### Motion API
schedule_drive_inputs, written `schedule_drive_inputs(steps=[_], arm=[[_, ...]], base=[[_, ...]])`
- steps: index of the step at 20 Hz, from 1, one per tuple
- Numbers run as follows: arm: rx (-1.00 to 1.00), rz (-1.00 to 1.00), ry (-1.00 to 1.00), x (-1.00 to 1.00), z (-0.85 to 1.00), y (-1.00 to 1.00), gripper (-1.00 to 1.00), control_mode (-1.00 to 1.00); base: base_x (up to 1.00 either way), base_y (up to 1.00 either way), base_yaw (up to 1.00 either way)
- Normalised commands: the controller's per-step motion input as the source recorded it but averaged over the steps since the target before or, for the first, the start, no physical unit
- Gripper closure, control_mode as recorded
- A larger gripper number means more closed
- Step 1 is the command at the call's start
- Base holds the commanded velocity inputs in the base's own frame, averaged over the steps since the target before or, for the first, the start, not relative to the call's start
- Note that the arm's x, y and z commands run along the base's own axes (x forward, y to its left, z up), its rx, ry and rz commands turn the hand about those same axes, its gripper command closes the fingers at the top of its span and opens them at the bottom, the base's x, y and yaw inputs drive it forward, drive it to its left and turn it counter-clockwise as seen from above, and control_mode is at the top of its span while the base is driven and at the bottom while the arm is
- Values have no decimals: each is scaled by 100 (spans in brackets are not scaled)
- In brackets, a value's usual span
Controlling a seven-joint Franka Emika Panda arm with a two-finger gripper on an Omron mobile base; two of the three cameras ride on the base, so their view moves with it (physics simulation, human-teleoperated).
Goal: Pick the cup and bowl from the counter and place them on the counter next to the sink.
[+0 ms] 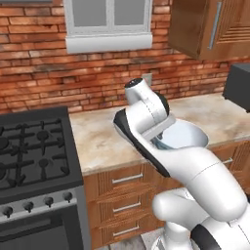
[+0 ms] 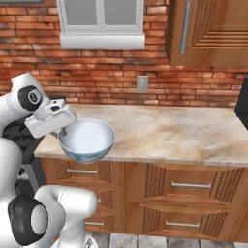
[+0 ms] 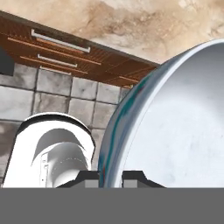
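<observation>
Half done at best: gripper pinches bowl rim, carrying it above surface edge; placing still pending.

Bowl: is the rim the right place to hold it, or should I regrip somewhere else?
Keep the rim. The gripper is shut on the bowl with one finger inside and one outside the thin wall. The body is too wide for the jaws, so the upright edge, taken from above, is the only pinchable part.

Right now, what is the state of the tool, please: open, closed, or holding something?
Tool: closed on the rim of the bowl, holding it above the counter edge.
</observation>
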Motion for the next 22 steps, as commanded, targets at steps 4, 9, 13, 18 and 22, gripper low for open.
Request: schedule_drive_inputs(steps=[4, 9, 13, 18, 22], arm=[[0, 0, 0, 0, 0, 0, 100, 100], [0, 0, 0, 0, 0, 0, 100, 100], [0, 0, 0, 0, 0, 0, 100, 100], [0, 0, 0, 0, 0, 0, 100, 100], [0, 0, 0, 0, 0, 0, 100, 100]], base=[[34, 5, 16], [9, 31, 81], [0, 20, 97], [0, 15, 95], [-6, 17, 93]])
